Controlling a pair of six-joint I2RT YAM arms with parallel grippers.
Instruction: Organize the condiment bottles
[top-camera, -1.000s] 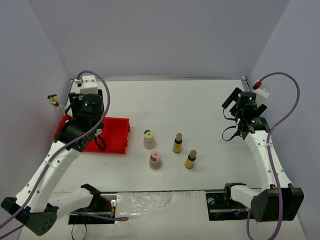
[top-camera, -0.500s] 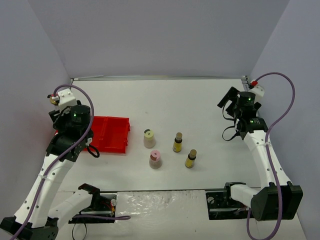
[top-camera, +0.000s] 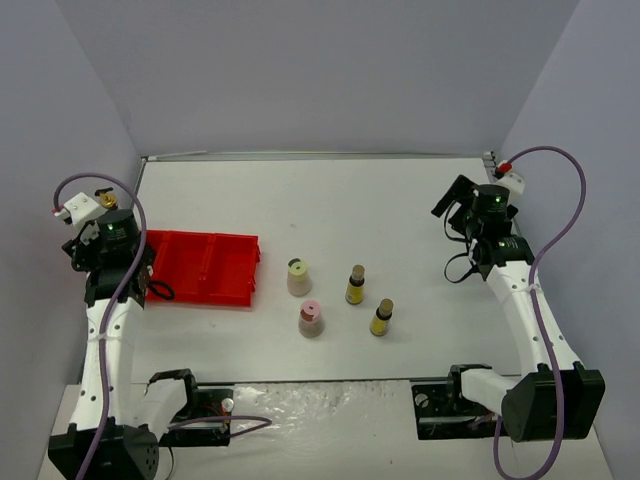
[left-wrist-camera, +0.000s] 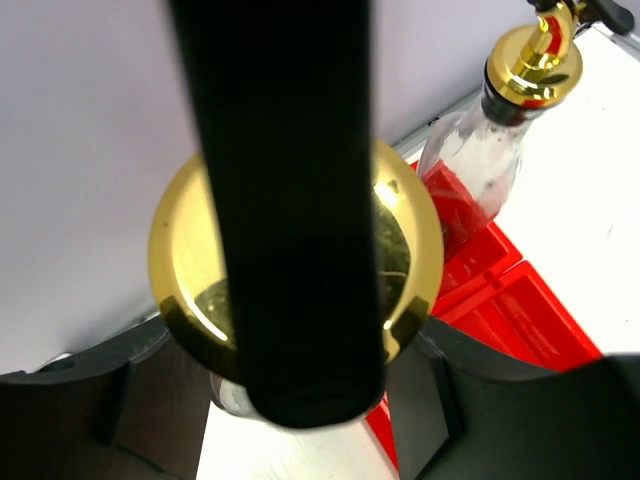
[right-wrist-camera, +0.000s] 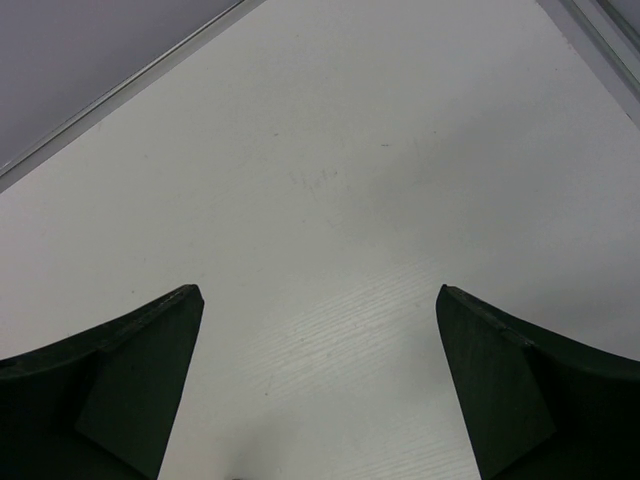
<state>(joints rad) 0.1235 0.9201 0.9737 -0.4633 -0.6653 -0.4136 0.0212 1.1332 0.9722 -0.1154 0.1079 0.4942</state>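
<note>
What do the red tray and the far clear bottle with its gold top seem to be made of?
Red tray: probably moulded plastic; even bright colour, thin walls.
Bottle body: likely glass, or perhaps clear plastic; it is transparent and red shows through.
Gold top: polished metal or plated plastic; mirror-like reflections.

- Robotics lab test cell: white counter (top-camera: 340, 200) boxed in by plain lilac panels (top-camera: 320, 70) at 9, 12 and 3 o'clock.
- Cabled left arm (top-camera: 105, 320) and right arm (top-camera: 525, 300) bolted at 6 o'clock.

White table (top-camera: 380, 200), lavender walls (top-camera: 300, 70) (evenly lit).
</note>
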